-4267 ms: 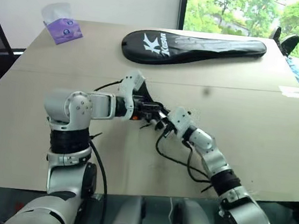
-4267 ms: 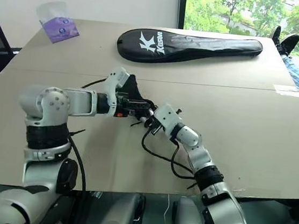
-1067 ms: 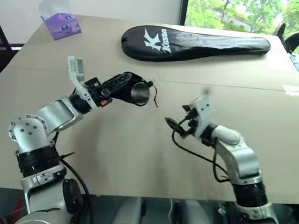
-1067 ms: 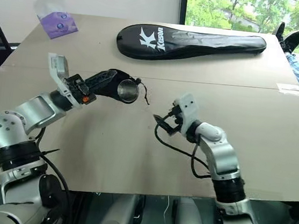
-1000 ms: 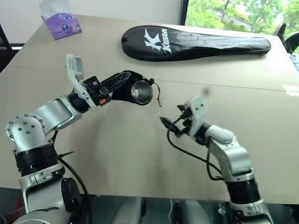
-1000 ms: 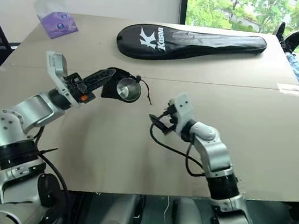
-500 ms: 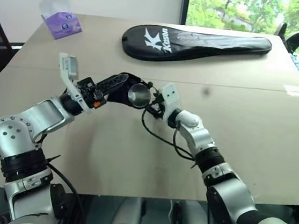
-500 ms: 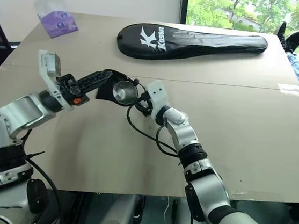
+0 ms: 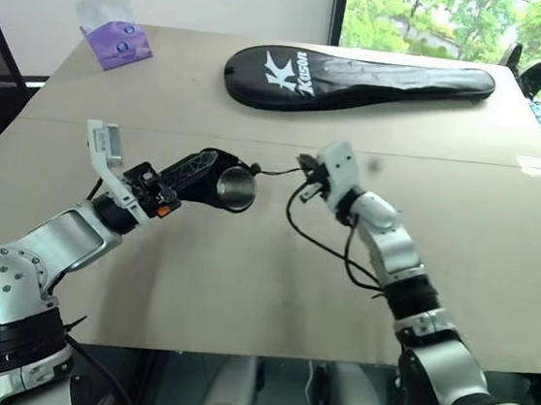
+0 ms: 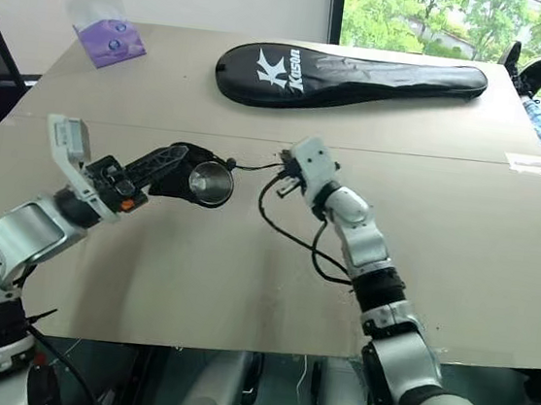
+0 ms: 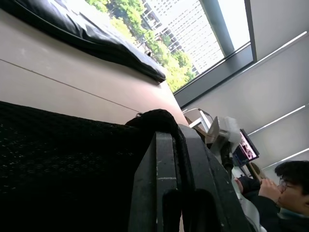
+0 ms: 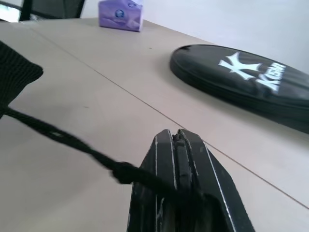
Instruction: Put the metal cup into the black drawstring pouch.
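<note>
Left eye view has the plainest writing in it: the long black racket cover (image 9: 358, 76) at the far side of the counter (image 9: 241, 287) carries a big white "K" and a slanted word beside it that looks like "Kason", though the letters are too small to be sure. The purple tissue box (image 9: 119, 42) at the far left corner has a round mark on its side that I cannot read. Nearer, the left end effector (image 9: 199, 170) is held above the counter with its fingers clamped tight on the fabric of the black drawstring pouch (image 9: 206, 181). The metal cup (image 9: 237, 187) sits inside that pouch, its shiny open rim facing toward the right arm; the rest of the cup is hidden by the black cloth. In the left wrist view the cloth (image 11: 58, 164) blocks much of the frame, and a person (image 11: 285, 193) is cut off at the corner. The thin black cord (image 9: 276, 171) runs nearly straight from the pouch mouth across to the right end effector (image 9: 310, 165), which is pinched shut on its end; the right wrist view shows the cord (image 12: 72, 142) disappearing between the closed fingers (image 12: 161, 159). At the far right edge someone's dark shoes (image 9: 526, 65) are partly cut off.
</note>
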Available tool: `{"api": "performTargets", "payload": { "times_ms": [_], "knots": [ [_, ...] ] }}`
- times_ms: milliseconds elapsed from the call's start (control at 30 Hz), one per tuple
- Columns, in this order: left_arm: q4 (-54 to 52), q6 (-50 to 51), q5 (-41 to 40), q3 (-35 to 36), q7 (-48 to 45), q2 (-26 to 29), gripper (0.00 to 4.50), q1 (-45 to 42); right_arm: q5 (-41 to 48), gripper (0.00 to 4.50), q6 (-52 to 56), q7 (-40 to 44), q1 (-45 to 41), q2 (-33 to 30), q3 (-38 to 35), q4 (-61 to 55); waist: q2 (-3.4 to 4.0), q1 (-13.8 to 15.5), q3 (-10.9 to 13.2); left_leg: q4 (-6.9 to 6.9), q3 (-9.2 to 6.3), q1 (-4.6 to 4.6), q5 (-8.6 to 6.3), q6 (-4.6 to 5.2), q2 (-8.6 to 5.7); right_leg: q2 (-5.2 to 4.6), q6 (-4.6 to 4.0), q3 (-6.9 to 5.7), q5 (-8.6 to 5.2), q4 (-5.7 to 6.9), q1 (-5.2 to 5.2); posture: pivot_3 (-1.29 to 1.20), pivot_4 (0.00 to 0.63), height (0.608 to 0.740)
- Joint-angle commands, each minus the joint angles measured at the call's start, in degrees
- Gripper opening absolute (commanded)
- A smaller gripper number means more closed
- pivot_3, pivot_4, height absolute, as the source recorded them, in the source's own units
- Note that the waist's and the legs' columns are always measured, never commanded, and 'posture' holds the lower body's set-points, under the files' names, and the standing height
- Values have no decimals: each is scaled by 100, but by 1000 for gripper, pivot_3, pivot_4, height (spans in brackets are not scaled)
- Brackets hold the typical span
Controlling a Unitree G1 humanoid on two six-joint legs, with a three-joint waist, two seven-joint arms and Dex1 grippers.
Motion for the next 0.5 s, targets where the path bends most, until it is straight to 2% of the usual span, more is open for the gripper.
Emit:
{"api": "performTargets", "payload": {
  "times_ms": [33,233,367,500],
  "knots": [
    [-215,-278,65,-127,-161,-40,0,-29,-6,87,424,-8,43,-158,-44,-954,0,-15,0,0,0,0,0,0,0,1,0,0,0,0,0,0,150,740],
    [-105,-515,273,-308,-314,-53,0,-25,39,87,1054,-68,51,-426,-113,-1825,0,-21,0,-1,3,0,-1,2,0,3,0,4,0,1,-2,0,150,740],
    [-83,-528,285,-374,-476,-14,1336,-2,55,0,1233,-62,2,-551,-151,-2097,0,-14,0,-1,4,0,-10,18,0,3,0,3,0,0,-2,0,150,740],
    [-29,-549,294,-365,-567,-6,3162,73,122,0,1368,-6,19,-655,-159,-2255,0,-17,0,-1,4,0,-10,18,0,3,0,4,0,0,-2,0,150,740]
  ]
}}
